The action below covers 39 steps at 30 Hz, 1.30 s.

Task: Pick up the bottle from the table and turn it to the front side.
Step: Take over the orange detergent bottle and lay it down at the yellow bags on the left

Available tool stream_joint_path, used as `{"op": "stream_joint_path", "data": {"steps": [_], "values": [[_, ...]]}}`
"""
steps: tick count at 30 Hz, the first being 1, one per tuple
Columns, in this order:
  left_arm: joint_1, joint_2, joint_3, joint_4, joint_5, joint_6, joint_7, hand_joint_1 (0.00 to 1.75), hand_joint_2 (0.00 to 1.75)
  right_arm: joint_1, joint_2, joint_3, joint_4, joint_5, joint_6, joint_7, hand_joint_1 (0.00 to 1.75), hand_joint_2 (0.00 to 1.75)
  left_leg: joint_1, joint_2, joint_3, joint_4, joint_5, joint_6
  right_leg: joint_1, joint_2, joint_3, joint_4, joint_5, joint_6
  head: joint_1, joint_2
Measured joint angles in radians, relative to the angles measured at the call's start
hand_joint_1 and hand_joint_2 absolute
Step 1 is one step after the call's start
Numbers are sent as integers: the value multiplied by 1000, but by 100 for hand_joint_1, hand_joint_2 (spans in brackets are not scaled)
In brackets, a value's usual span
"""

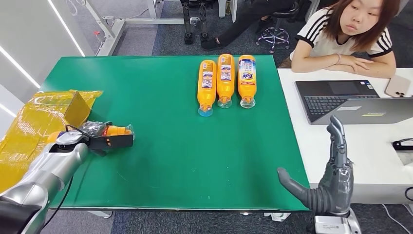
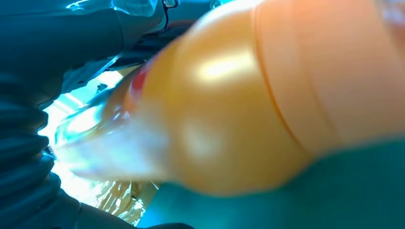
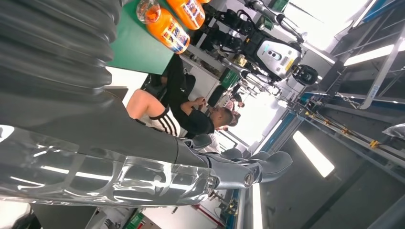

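An orange bottle [image 1: 118,130] lies on its side near the left edge of the green table [image 1: 165,146], its clear cap end pointing right beside my left hand [image 1: 100,139]. Dark fingers rest against it, but the hand is open and does not grip the bottle. In the left wrist view the orange bottle [image 2: 248,109] sits right against the palm, blurred and very close. My right hand [image 1: 333,178] stands upright at the table's front right corner, fingers spread and holding nothing; its fingers [image 3: 258,167] point into open air.
Three more orange bottles [image 1: 225,80] lie side by side at the far middle, the rightmost showing its Tide label. A cardboard box covered in yellow tape lies at the left edge. On the white table to the right, a person leans behind a laptop [image 1: 341,97].
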Motion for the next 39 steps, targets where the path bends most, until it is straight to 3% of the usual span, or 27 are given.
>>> {"op": "stream_joint_path", "data": {"steps": [14, 23, 31, 36, 39], "values": [[-17, -17, 0, 18, -20, 2, 28, 0, 175, 21, 9, 0, -4, 6, 24, 22, 0, 175, 0, 0, 0, 0, 0, 0, 0, 0, 0, 0, 0, 0, 0, 0], [-7, -42, 0, -2, -16, 114, -25, 0, 175, 21, 33, -16, -9, 23, 54, 38, 0, 175, 0, 0, 0, 0, 0, 0, 0, 0, 0, 0, 0, 0, 0, 0], [55, -49, 2, -282, -68, 116, 127, 0, 175, 32, 60, -30, -17, 51, 58, 34, 0, 175, 0, 0, 0, 0, 0, 0, 0, 0, 0, 0, 0, 0, 0, 0], [68, -19, 24, -450, -86, 107, 185, 0, 175, 31, 68, -36, -13, 44, 65, 33, 0, 175, 0, 0, 0, 0, 0, 0, 0, 0, 0, 0, 0, 0, 0, 0], [89, 10, 63, -563, -68, 154, 195, 0, 175, 25, 70, -40, -4, 30, 76, 29, 0, 175, 1, 0, 0, 0, 0, 0, 0, 0, 0, 1, 0, 0, 0, 0]]}}
